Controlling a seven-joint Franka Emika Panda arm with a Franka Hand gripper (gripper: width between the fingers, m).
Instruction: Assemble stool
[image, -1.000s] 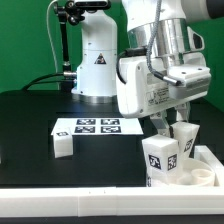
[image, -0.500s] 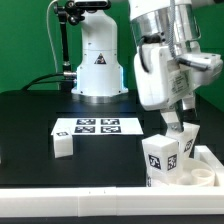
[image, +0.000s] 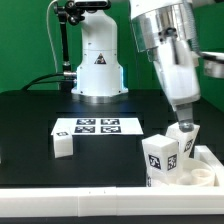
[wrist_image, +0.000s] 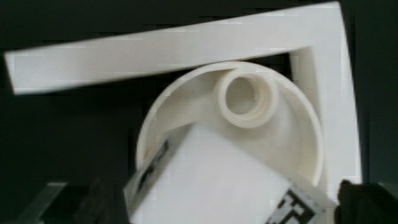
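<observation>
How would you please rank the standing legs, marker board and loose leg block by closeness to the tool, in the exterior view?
1. Standing legs, just below the tool.
2. Marker board, mid-table.
3. Loose leg block, exterior view's far left.

The arm (image: 172, 60) leans down at the exterior view's right, its fingers (wrist_image: 365, 200) apparently spread wide apart.

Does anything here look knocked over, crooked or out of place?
Nothing looks broken or spilled. One leg block sits alone on the black table by the marker board, away from the other stool parts gathered under the arm at the exterior view's right.
</observation>
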